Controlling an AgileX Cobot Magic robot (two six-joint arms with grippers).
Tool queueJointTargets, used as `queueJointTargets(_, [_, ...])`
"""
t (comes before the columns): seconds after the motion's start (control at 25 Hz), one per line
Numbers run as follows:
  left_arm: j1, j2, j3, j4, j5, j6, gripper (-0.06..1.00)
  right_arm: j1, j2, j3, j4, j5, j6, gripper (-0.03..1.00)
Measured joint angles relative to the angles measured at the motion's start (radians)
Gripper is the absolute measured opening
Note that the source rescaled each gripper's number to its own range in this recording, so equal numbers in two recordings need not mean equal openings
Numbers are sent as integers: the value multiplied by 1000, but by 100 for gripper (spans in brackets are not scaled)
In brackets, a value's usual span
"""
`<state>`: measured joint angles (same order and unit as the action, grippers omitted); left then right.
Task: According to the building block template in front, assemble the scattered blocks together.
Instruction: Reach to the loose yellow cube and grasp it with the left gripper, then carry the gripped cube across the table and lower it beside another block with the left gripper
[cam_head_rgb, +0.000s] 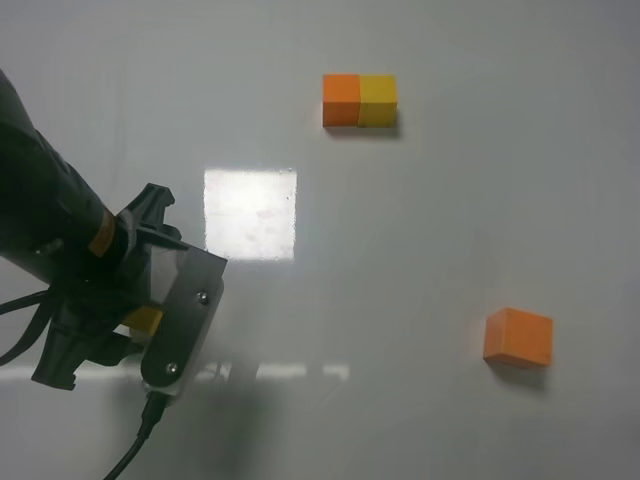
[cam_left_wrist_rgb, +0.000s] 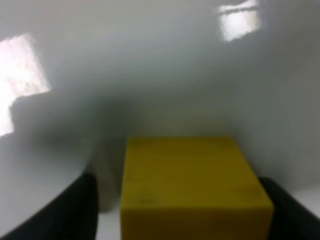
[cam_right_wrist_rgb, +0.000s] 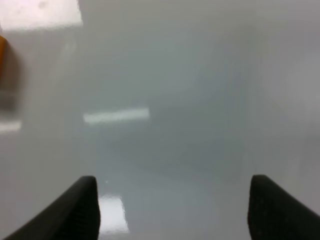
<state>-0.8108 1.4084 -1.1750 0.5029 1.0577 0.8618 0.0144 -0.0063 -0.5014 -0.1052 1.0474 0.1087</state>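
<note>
— Where is the building block template (cam_head_rgb: 360, 100) to be found?

— It is seen on the worktop (cam_head_rgb: 420, 240) in the upper part of the high view, just right of the middle. An orange half and a yellow half are joined flush, with the orange on the left.

— And the scattered blocks?

— The orange cube (cam_head_rgb: 518, 337) is placed well apart from the template, at the lower right of that view. The yellow cube (cam_left_wrist_rgb: 192, 187) is placed at the lower left, mostly covered by the left arm, so that only a small yellow patch is shown from above.

— How are the jaws of the left gripper (cam_left_wrist_rgb: 179, 222) held?

— They are spread wide and set around the yellow cube, with one dark finger (cam_left_wrist_rgb: 65, 215) on each side. In the left wrist view a strip of worktop is seen between this finger and the cube. At the other side, contact cannot be told, since the picture is blurred.

— And the right gripper (cam_right_wrist_rgb: 172, 210)?

— It is not caught by the high view. In the right wrist view its jaws are spread wide over bare worktop, and nothing is held between them.
</note>
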Motion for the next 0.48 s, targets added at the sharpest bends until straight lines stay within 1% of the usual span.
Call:
queueJointTargets(0.04, [0,0,0,-1,0,0,28,0,0,0,0,0,0,58])
queueJointTargets(0.08, [0,1,0,-4,1,1,0,0,0,0,0,0,0,58])
queueJointTargets(0.12, [0,1,0,-5,3,1,4,0,0,0,0,0,0,58])
queueJointTargets(0.36, [-8,0,-6,-6,38,20,4,0,0,0,0,0,0,58])
queueJointTargets(0.44, [-32,-2,-32,-7,61,1,4,0,0,0,0,0,0,58])
queueJointTargets(0.48, [-51,-4,-58,-6,70,-27,4,0,0,0,0,0,0,58])
